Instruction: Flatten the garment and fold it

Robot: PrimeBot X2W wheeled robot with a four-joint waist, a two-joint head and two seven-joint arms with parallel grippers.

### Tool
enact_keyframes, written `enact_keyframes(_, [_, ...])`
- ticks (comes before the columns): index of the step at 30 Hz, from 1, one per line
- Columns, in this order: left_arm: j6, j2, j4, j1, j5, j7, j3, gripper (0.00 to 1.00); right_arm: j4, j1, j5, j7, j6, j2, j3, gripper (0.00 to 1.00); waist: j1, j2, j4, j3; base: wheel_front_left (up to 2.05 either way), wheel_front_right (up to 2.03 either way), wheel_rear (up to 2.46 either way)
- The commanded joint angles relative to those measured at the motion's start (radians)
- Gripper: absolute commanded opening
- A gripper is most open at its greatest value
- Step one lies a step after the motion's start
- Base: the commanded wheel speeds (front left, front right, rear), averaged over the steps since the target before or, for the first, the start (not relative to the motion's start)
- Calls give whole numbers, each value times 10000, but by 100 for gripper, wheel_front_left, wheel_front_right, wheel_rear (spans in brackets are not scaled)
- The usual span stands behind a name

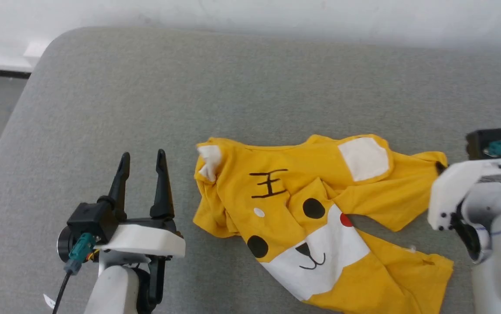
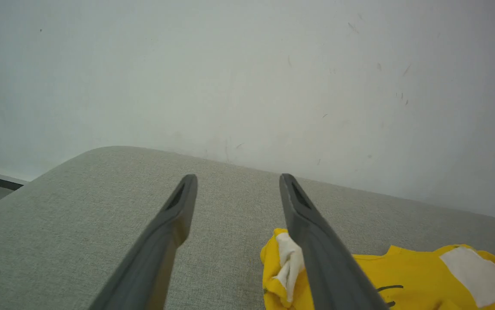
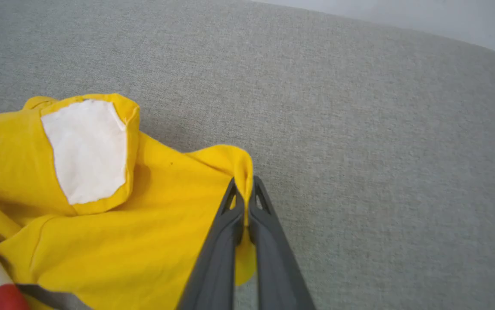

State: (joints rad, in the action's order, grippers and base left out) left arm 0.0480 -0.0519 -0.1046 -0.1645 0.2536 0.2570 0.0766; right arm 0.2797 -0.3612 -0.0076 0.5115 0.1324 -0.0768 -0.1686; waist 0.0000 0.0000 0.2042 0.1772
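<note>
Yellow garment crumpled | right claw pinches its edge | left claw spread, just beside

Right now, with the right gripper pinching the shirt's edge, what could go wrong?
1. The right gripper grips only a thin fold of the garment at its tips; a pull may slip it free.
2. The left gripper is open, off the cloth; a one-sided pull would likely drag the whole crumpled garment instead of spreading it.
</note>
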Motion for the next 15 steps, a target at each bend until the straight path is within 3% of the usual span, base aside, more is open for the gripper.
enact_keyframes(1, [-68, 16, -39, 105, -63, 47, -18, 100, -175, 211, 38, -96, -17, -39, -117, 0, 0, 0, -314, -237, 0, 0, 0])
enact_keyframes(7, [-296, 16, -602, -1, -237, 47, 34, 100, -1361, 1153, 71, -302, -17, 105, -1118, 0, 0, 0, -898, -368, 0, 0, 0])
enact_keyframes(15, [-467, -106, -2093, -532, -291, -450, 242, 100, -1807, 1930, 104, -247, -17, 244, -1959, 0, 0, 0, -1544, -422, 0, 0, 0])
